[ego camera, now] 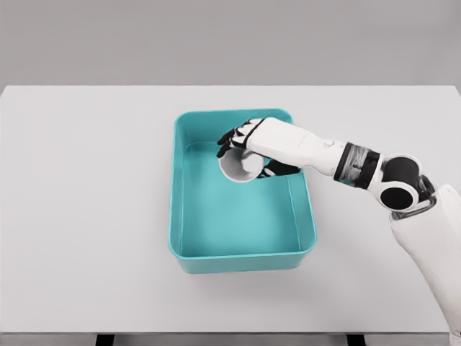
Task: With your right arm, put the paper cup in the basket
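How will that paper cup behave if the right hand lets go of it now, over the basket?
The paper cup looks thin-walled, so probably light and easily crushed by the right hand. It is held tilted, mouth towards the camera, so it would likely land on its side and roll. The teal basket walls should contain it.

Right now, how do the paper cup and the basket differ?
The paper cup is white and round; the basket is teal and rectangular. The cup is much smaller than the basket. The cup is tilted, held over the basket by the right robot hand; the basket sits flat on the table. Both are open containers.
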You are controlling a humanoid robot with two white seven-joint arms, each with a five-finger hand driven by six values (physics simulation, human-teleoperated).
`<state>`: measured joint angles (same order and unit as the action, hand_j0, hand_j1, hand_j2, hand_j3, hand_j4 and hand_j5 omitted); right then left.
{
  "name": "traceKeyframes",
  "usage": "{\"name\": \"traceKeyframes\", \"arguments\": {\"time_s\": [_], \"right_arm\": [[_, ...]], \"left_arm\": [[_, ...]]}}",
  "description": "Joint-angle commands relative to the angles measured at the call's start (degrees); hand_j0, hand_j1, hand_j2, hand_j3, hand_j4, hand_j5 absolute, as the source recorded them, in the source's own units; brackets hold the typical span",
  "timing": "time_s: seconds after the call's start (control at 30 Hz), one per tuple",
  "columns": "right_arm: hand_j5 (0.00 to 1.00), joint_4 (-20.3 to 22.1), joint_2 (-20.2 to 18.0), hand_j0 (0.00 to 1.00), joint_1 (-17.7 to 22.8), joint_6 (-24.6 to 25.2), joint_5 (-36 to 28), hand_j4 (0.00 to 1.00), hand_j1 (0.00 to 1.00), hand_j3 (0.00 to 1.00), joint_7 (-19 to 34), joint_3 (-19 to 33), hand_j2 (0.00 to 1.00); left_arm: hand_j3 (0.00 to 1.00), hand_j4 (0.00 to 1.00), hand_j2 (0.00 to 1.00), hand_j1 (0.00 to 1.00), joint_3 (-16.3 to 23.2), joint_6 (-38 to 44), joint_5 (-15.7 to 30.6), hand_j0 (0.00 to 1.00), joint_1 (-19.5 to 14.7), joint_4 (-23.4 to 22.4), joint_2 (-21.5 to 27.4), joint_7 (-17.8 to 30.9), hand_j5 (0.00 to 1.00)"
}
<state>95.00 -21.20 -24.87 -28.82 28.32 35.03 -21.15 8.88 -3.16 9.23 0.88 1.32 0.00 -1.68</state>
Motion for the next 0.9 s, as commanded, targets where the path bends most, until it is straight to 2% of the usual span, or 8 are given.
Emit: {"name": "traceKeyframes", "arguments": {"time_s": [0.0, 0.1, 0.2, 0.53, 0.6, 0.63, 0.67, 0.87], "right_arm": [[0.68, 0.4, 0.8, 0.68, 0.0, 0.2, 3.9, 0.68, 0.68, 0.68, 0.0, -1.6, 0.68], [0.68, 0.5, 1.2, 0.68, -0.4, 0.2, 7.5, 0.68, 0.68, 0.68, 0.0, -3.4, 0.68], [0.68, 1.3, 1.2, 0.68, -0.6, 3.4, 14.0, 0.68, 0.68, 0.68, 0.0, -6.1, 0.68], [0.69, 2.6, 2.6, 0.69, -0.6, 5.4, 22.8, 0.69, 0.69, 0.69, 0.0, -7.3, 0.69], [0.74, 2.6, 3.3, 0.74, -0.7, 5.4, 24.1, 0.74, 0.74, 0.74, 0.0, -8.1, 0.74], [0.97, 2.6, 3.5, 0.97, -0.7, 5.4, 25.0, 0.97, 0.97, 0.97, 0.0, -8.2, 0.97], [1.00, 2.7, 3.6, 1.00, -0.7, 5.4, 25.0, 1.00, 1.00, 1.00, 0.0, -8.2, 1.00], [1.00, 3.0, 3.5, 1.00, -0.8, 5.5, 23.3, 1.00, 1.00, 1.00, 0.0, -7.4, 1.00]], "left_arm": [[1.00, 1.00, 1.00, 1.00, 0.0, 0.0, 0.0, 1.00, 0.0, 0.0, 0.0, 0.0, 1.00], [1.00, 1.00, 1.00, 1.00, 0.0, 0.0, 0.0, 1.00, 0.0, 0.0, 0.0, 0.0, 1.00], [1.00, 1.00, 1.00, 1.00, 0.0, 0.0, 0.0, 1.00, 0.0, 0.0, 0.0, 0.0, 1.00], [1.00, 1.00, 1.00, 1.00, 0.0, 0.0, 0.0, 1.00, 0.0, 0.0, 0.0, 0.0, 1.00], [1.00, 1.00, 1.00, 1.00, 0.0, 0.0, 0.0, 1.00, 0.0, 0.0, 0.0, 0.0, 1.00], [1.00, 1.00, 1.00, 1.00, 0.0, 0.0, 0.0, 1.00, 0.0, 0.0, 0.0, 0.0, 1.00], [1.00, 1.00, 1.00, 1.00, 0.0, 0.0, 0.0, 1.00, 0.0, 0.0, 0.0, 0.0, 1.00], [1.00, 1.00, 1.00, 1.00, 0.0, 0.0, 0.0, 1.00, 0.0, 0.0, 0.0, 0.0, 1.00]]}}
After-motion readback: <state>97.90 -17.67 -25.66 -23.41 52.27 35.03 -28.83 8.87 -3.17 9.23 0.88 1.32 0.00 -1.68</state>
